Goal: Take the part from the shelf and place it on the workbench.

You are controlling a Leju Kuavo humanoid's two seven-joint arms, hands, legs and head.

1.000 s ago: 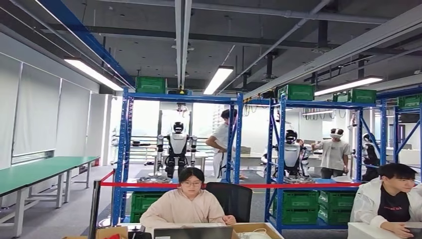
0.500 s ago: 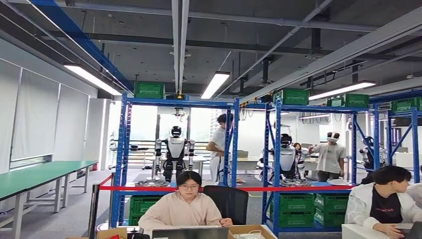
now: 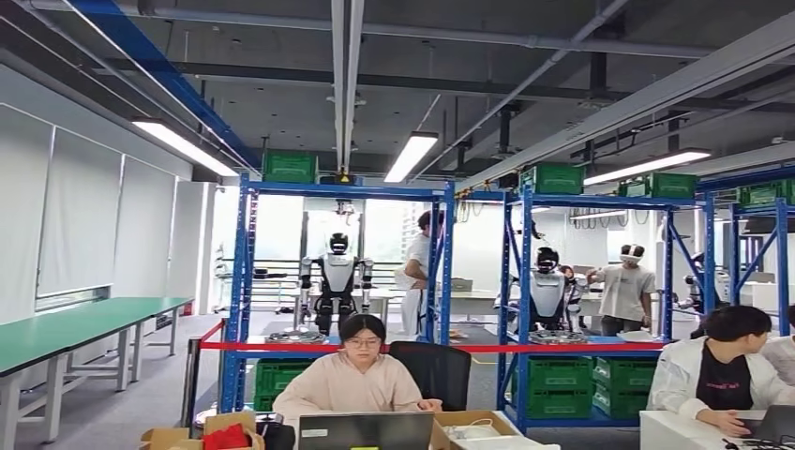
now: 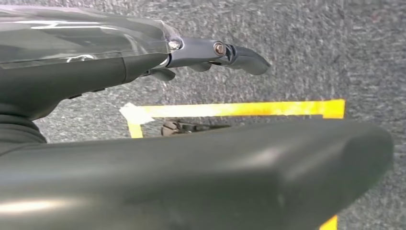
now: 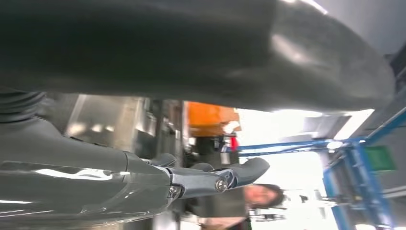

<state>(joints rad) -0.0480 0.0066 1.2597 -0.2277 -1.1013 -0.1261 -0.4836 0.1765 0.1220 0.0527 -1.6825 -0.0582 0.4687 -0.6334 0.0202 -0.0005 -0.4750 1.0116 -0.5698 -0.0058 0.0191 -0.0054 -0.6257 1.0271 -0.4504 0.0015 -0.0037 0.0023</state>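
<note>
Two blue shelf racks (image 3: pixel 337 187) stand across the room in the head view. Grey coiled parts lie on their lower level, one on the left rack (image 3: pixel 295 336) and one on the right rack (image 3: pixel 561 337); they are too small to make out. My left hand (image 4: pixel 201 163) hangs over grey floor marked with yellow tape (image 4: pixel 239 109); its fingers (image 4: pixel 239 55) are stretched out, apart from the thumb, and hold nothing. My right hand (image 5: pixel 143 52) is empty too, with its fingers (image 5: pixel 230 178) straight and apart from the thumb.
A long green workbench (image 3: pixel 84 323) runs along the left wall. Red barrier tape (image 3: pixel 450 348) crosses in front of the racks. One person sits at a laptop (image 3: pixel 361 380), another at the right (image 3: pixel 722 370). Open cartons (image 3: pixel 469 427) stand nearby. Other humanoid robots (image 3: pixel 337 281) and people stand behind the racks.
The whole picture has swayed, first slightly left, then right and a little up, so the camera moved. More of the cartons at the bottom edge shows now.
</note>
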